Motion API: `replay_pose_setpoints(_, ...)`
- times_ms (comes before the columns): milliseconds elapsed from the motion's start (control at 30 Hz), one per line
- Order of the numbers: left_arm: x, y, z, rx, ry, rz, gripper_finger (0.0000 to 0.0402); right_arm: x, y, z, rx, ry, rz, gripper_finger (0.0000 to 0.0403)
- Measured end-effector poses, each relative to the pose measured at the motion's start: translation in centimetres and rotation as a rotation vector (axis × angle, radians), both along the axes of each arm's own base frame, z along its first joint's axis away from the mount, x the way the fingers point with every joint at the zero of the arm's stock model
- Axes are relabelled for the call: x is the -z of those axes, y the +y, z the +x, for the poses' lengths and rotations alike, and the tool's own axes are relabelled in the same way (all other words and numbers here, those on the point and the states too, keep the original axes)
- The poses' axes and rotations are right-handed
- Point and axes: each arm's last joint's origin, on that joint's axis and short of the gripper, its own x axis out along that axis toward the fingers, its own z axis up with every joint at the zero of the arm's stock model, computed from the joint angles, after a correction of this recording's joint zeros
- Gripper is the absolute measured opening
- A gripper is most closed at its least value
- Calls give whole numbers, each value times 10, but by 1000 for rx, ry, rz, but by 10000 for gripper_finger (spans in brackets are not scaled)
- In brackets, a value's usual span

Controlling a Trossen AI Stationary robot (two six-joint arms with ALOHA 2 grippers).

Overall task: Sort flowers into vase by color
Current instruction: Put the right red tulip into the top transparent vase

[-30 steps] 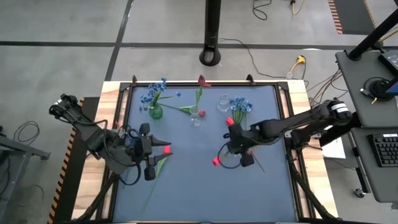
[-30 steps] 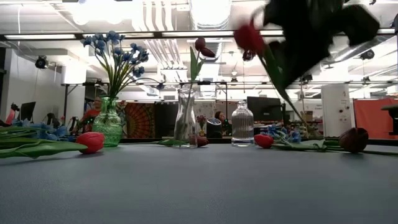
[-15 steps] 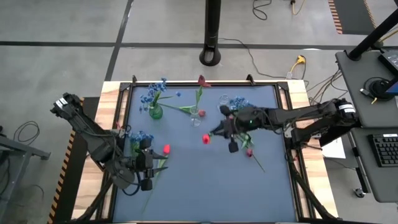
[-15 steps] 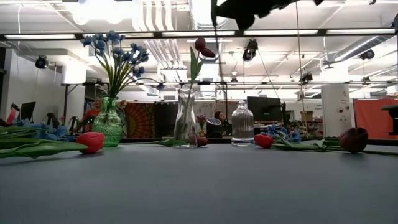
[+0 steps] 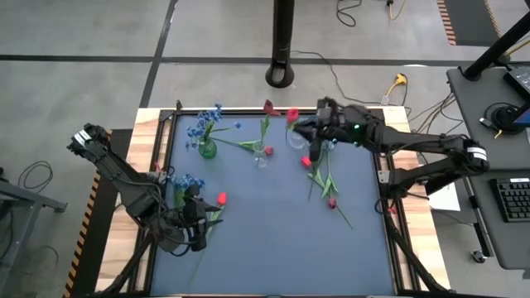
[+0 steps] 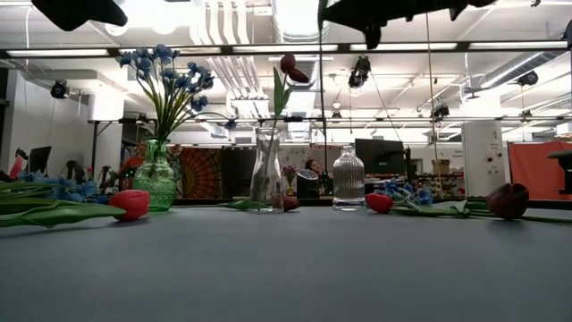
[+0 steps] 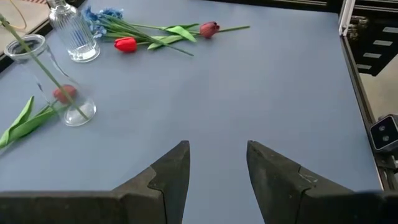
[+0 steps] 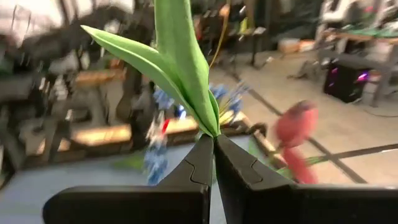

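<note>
Right gripper (image 8: 213, 144) clamped on a red tulip (image 5: 291, 115) (leaves up), left gripper (image 7: 216, 163) part-open, holding nothing

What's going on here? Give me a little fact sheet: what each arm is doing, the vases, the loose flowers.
Right gripper: shut on red tulip stem with green leaves, raised near the table's far edge
Left gripper: open, empty, at the near left
Green glass vase: holds blue blossoms
Clear glass vase: holds one dark red tulip
Ribbed clear bottle vase: empty
Loose red tulips: lying on blue table
</note>
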Motion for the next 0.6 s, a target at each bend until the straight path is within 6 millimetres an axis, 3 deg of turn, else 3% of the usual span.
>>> replay_pose_setpoints(300, -1, 0, 0, -4, -6, 4, 143, 6, -29, -36, 207, -131, 93, 9)
replay_pose_setpoints(600, -2, 0, 0, -17, -17, 15, 143, 12, -38, -40, 280, -117, 99, 9)
